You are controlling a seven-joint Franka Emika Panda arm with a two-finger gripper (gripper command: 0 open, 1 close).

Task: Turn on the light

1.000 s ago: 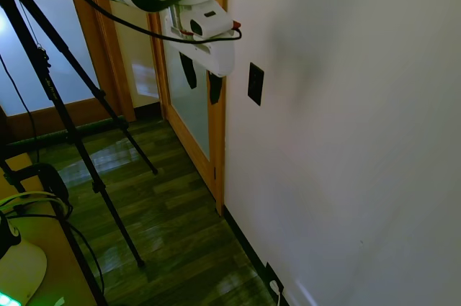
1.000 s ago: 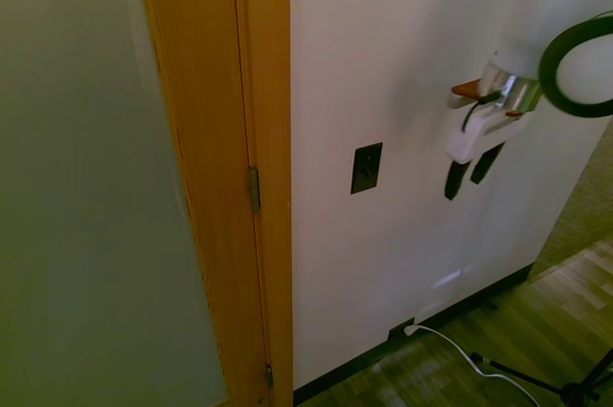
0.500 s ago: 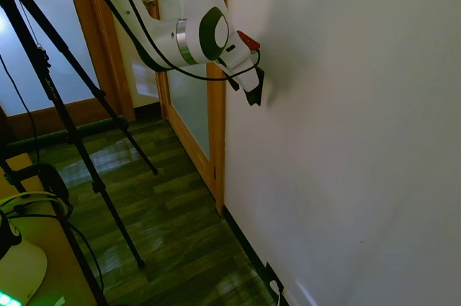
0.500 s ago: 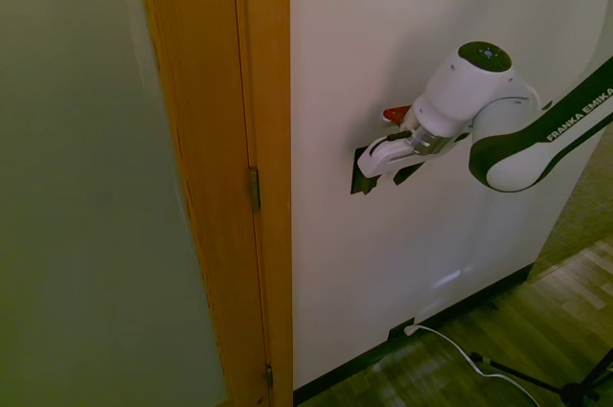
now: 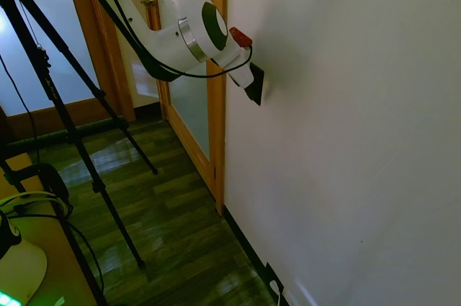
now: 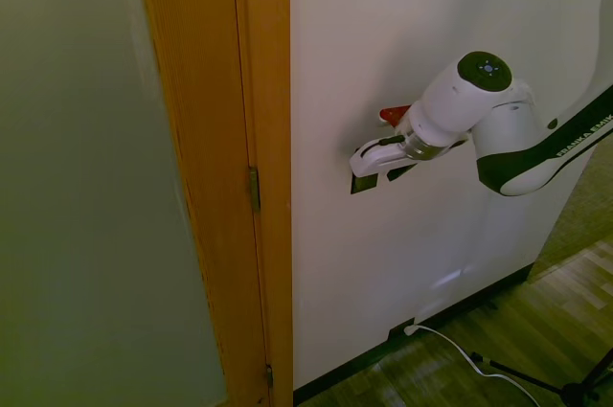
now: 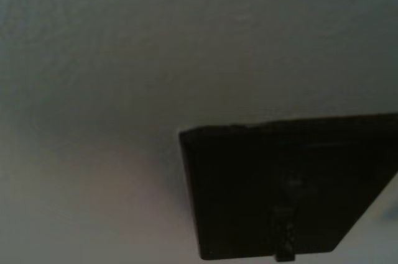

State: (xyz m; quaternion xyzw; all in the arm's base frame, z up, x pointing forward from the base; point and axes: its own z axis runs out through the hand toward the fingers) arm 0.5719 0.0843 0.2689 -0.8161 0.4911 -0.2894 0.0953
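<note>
Second exterior view has the gripper [image 6: 362,164] hard against the black switch [image 6: 363,183] at frame centre on the white wall [image 6: 431,254], fingers' spread impossible to tell; rigid, fixed plate, likely wanting a firm fingertip push, not a grasp.

One black switch plate [image 6: 361,183], one wooden door frame [image 6: 239,139], one white wall [image 6: 421,24].
</note>
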